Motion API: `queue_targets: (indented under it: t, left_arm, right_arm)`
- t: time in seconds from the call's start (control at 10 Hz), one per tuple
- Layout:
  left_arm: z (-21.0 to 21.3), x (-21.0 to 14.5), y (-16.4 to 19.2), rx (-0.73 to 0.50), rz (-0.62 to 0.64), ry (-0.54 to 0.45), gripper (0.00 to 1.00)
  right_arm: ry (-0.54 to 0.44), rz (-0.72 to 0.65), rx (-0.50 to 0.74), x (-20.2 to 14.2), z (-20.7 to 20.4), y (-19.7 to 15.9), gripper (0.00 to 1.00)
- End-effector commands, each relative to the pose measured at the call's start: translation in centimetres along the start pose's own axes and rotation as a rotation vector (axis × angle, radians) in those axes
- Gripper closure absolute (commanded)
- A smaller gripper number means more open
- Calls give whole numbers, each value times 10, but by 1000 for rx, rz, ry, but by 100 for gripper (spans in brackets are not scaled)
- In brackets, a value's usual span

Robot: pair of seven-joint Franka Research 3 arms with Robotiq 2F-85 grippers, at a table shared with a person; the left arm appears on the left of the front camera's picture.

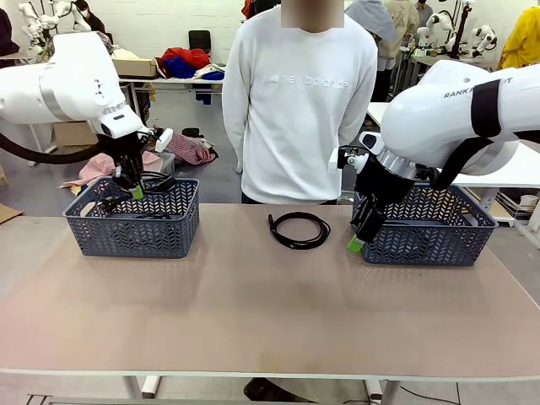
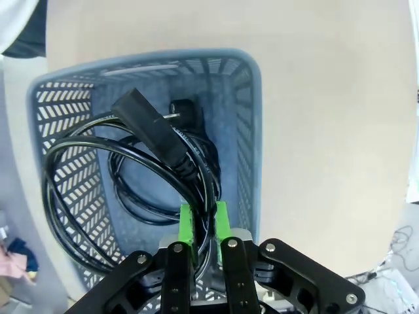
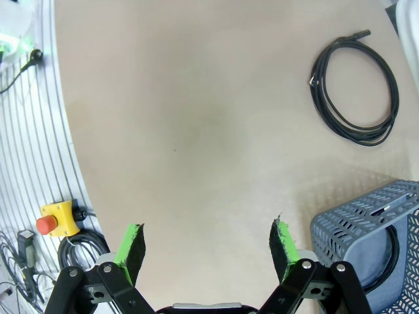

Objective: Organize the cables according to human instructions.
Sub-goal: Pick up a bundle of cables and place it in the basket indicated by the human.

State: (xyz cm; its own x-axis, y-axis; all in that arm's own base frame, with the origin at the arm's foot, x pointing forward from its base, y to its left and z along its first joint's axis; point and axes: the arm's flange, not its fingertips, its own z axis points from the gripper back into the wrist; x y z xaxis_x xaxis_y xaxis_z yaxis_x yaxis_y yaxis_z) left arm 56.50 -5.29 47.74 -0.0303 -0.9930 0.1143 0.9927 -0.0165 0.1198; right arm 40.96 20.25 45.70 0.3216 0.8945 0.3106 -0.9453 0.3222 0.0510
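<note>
A coiled black cable (image 1: 299, 229) lies on the table in front of the person, also seen as the cable (image 3: 357, 91) in the right wrist view. My left gripper (image 1: 135, 191) hangs over the left grey basket (image 1: 84, 238), shut on a black power cord (image 2: 141, 190) whose loops and chunky plug (image 2: 154, 134) hang into the basket (image 2: 252, 137). A second cord coil (image 2: 147, 212) lies on the basket floor. My right gripper (image 1: 357, 244) stands open in front of the right basket (image 1: 430, 245), nothing between its fingers (image 3: 131, 252). A cable (image 3: 391, 252) lies inside that basket (image 3: 353, 219).
The person (image 1: 299, 101) stands at the far side, hands behind the back. A yellow box with a red stop button (image 3: 55, 219) sits off the table edge in the right wrist view. The table (image 1: 253, 312) is bare in the middle and front.
</note>
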Motion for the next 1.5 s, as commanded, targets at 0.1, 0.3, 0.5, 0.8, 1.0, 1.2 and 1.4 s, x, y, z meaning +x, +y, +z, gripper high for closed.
queue_targets:
  t: [0.1,0.3,0.5,0.8,1.0,1.2,1.4]
  left_arm:
    - [-15,-5,9,10,31,-19,100]
    - [-22,-6,17,16,33,-15,100]
    - [-28,-5,23,4,31,-9,100]
    - [-35,-5,25,-20,31,-16,65]
    - [-27,-4,23,-17,54,-13,46]
    - [-18,-1,22,-24,64,-15,26]
    - [-11,2,23,-45,79,-12,7]
  right_arm:
    - [-1,0,-6,2,1,-1,0]
    - [-1,0,-6,2,1,-1,0]
    - [-1,0,-6,2,1,-1,0]
    - [-1,0,-6,2,1,-1,0]
    - [-1,0,-6,2,1,-1,0]
    - [-1,0,-6,2,1,-1,0]
    - [-1,0,-6,2,1,-1,0]
